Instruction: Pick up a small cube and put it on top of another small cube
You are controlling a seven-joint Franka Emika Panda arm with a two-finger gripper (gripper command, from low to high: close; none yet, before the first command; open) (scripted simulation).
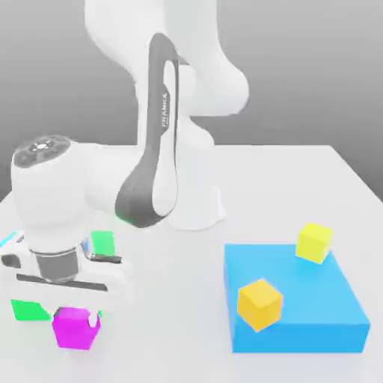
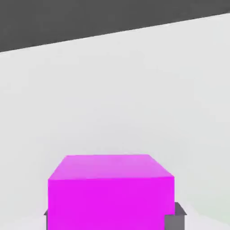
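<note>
Exterior view stood off the arm, raised, looked down and across the white table [image 1: 299,187] toward the arm's base at the far side. Wide framing: took in the arm, the tool [image 1: 75,318] near on the exterior view's left, the big blue block [image 1: 299,307] on the exterior view's right.

Hand view rode on the hand, very close and low, faced down past the fingers at the table surface, with a table edge and dark ground beyond it at the top.

Shared ground: the magenta cube [image 1: 73,329] [image 2: 110,193] and bare table around it.
</note>
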